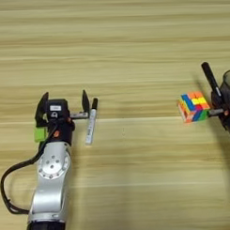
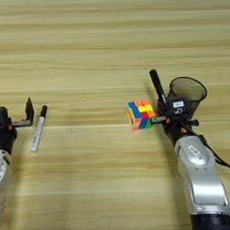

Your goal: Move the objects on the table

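My left gripper point(image 1: 63, 102) is open at the left of the table point(image 1: 124, 46), with nothing between its fingers. The white marker with black cap point(image 1: 91, 122) lies just outside its right finger point(image 1: 85, 100). The small green block point(image 1: 40, 134) sits against the left side of that gripper's wrist. The multicolour puzzle cube point(image 2: 141, 114) rests at the right, touching a thin rod on my right gripper point(image 2: 174, 109). The slim black marker point(image 2: 158, 89) slants up and away from that gripper's left side. I cannot tell whether it is held.
A dark, round cup-like shape point(image 2: 187, 91) stands right behind the right gripper. A black cable point(image 1: 9, 184) loops beside the left forearm. Bare wood stretches across the far half and between the two arms.
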`<state>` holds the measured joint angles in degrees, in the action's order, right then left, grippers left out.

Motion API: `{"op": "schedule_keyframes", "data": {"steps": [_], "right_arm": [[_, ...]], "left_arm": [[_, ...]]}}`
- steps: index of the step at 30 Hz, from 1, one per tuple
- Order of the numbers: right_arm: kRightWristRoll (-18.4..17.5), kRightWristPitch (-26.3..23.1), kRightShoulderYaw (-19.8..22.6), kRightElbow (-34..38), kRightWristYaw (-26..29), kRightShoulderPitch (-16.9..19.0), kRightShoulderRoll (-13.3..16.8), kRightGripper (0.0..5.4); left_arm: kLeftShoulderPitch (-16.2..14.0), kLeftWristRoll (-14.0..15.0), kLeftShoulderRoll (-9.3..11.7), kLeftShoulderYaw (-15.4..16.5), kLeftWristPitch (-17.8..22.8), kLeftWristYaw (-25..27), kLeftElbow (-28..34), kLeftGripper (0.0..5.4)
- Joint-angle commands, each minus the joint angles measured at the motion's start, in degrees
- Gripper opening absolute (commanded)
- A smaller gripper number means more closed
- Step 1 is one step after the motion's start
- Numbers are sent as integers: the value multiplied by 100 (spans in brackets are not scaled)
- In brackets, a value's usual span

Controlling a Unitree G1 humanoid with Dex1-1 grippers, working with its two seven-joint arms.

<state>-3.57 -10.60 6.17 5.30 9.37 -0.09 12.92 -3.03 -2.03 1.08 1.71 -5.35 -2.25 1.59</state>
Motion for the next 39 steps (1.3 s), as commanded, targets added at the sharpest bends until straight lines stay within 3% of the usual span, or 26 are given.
{"op": "schedule_keyframes", "data": {"steps": [1, 19, 39], "right_arm": [[44, -90, -50, -78, 53, -77, 63, 87], [40, -171, -22, -607, 84, -219, 144, 87], [-95, -755, -7, -747, 368, -359, 158, 87]], "left_arm": [[-4, -25, 3, -15, 90, -10, 56, 540], [-22, -28, -27, -28, 110, -19, 141, 540], [20, -16, -20, -21, 117, -10, 96, 540]]}}
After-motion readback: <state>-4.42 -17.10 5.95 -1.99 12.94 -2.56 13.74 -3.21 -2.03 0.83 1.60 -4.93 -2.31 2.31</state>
